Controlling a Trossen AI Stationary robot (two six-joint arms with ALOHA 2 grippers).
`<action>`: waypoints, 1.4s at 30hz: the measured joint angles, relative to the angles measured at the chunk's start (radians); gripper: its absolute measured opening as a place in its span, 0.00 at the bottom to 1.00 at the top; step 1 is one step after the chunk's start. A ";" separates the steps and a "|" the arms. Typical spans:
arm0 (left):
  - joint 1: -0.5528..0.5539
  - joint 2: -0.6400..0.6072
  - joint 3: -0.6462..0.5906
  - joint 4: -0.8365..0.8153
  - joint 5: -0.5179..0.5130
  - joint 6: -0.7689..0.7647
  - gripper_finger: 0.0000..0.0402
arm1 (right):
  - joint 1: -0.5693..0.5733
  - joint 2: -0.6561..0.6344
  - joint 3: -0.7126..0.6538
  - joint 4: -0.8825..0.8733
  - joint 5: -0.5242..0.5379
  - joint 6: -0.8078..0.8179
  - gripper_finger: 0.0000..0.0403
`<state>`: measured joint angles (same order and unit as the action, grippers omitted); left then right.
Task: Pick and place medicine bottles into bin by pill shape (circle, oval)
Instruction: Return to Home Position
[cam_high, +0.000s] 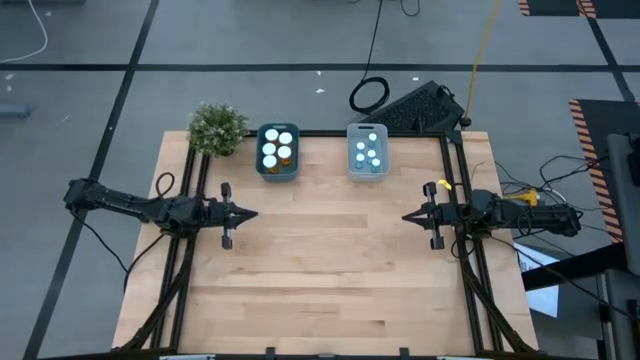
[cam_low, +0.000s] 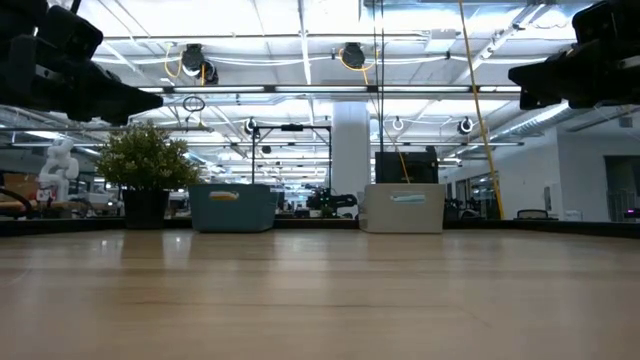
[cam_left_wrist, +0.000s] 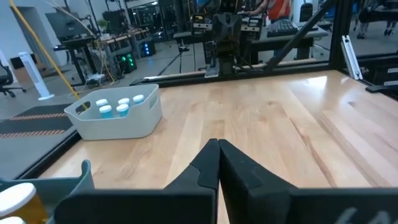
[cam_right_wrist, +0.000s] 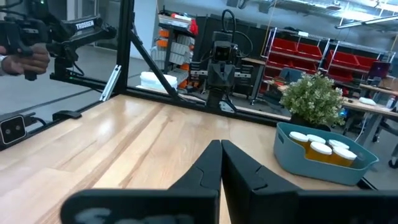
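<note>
Both grippers are clenched on nothing and hover above the bare wooden table (cam_high: 330, 270). Left gripper (cam_high: 250, 213) points inward from the left edge, its dark fingers (cam_left_wrist: 208, 163) pressed together at the tips; right gripper (cam_high: 408, 216) mirrors it from the right edge, fingers (cam_right_wrist: 211, 163) likewise closed and empty.

Well ahead of them, at the far edge, sit two bins side by side. A teal bin (cam_high: 277, 150) holds the amber-orange medicine bottles (cam_high: 278, 147) with wide white caps; a white bin (cam_high: 367, 150) holds the smaller pale blue-teal bottles (cam_high: 368, 151). No bottle shows loose on the tabletop, so the sorting looks finished, or nearly so. A small potted plant (cam_high: 217, 128) stands just beside the teal bin.

Risks from here are few. Whether each bin truly matches one pill shape cannot be judged, since the pills themselves are hidden; a mis-sorted bottle would go unnoticed. Any reach toward the teal bin by the left arm could brush the plant. Closed fingers dropped into a packed bin would knock bottles over.
</note>
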<state>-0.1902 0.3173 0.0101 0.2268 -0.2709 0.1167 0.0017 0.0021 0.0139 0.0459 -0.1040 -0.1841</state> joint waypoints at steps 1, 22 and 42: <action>0.000 -0.005 0.000 -0.001 0.000 0.002 0.02 | 0.000 0.000 0.000 0.000 0.000 0.000 0.00; 0.063 -0.315 0.001 -0.181 0.158 0.132 0.01 | 0.000 0.001 0.000 -0.002 0.002 0.008 0.00; 0.291 -0.311 0.002 -0.219 0.263 0.057 0.02 | 0.000 0.005 0.001 0.007 0.000 0.008 0.00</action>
<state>0.1007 0.0063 0.0116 0.0078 -0.0078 0.1738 0.0017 0.0068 0.0151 0.0526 -0.1036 -0.1761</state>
